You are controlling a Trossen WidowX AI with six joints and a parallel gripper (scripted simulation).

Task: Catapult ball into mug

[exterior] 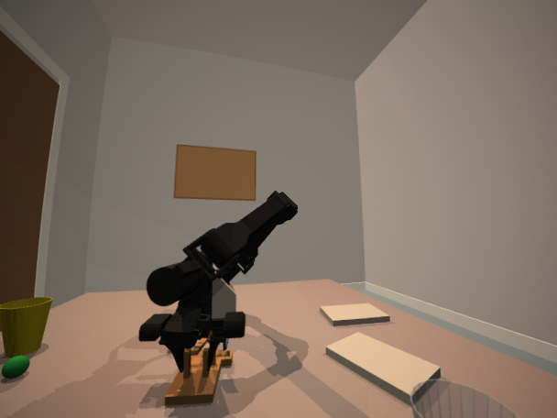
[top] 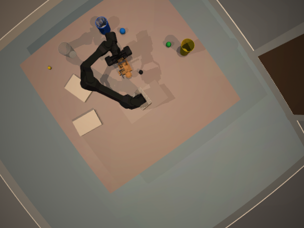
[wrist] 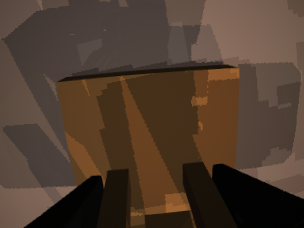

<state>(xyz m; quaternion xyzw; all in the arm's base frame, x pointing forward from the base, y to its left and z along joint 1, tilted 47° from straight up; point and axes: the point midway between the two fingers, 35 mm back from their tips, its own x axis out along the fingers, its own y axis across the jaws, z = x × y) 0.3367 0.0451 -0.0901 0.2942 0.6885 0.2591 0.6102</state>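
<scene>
Orange catapult [top: 128,68] [exterior: 190,393] [wrist: 220,115] sat upper centre in the top view, lower left of centre in the exterior one. Gripper [top: 120,59] [exterior: 196,368] [wrist: 158,180] was clamped on it, fingers partway apart, apparently on the upright posts [exterior: 205,362]; exact contact not clear. Blue mug [top: 104,28] stood upper left in the top frame, blue ball [top: 122,31] just beside it. Black ball [top: 141,72] lay right of the catapult, green ball [top: 168,44] [exterior: 16,367] near the yellow mug [top: 185,48] [exterior: 25,327]. Which ball was meant, couldn't tell; loading not confirmed either.

Handling, my guess: light, stiff frame, probably wood or hard plastic, would slide on its flat base rather than bend. Posts looked thin, so the weak spot if twisted hard. Low grip near the base seemed best for turning toward the blue mug; high grip could tip it. Throwing arm better left alone until firing. Balls would likely roll if nudged.
</scene>
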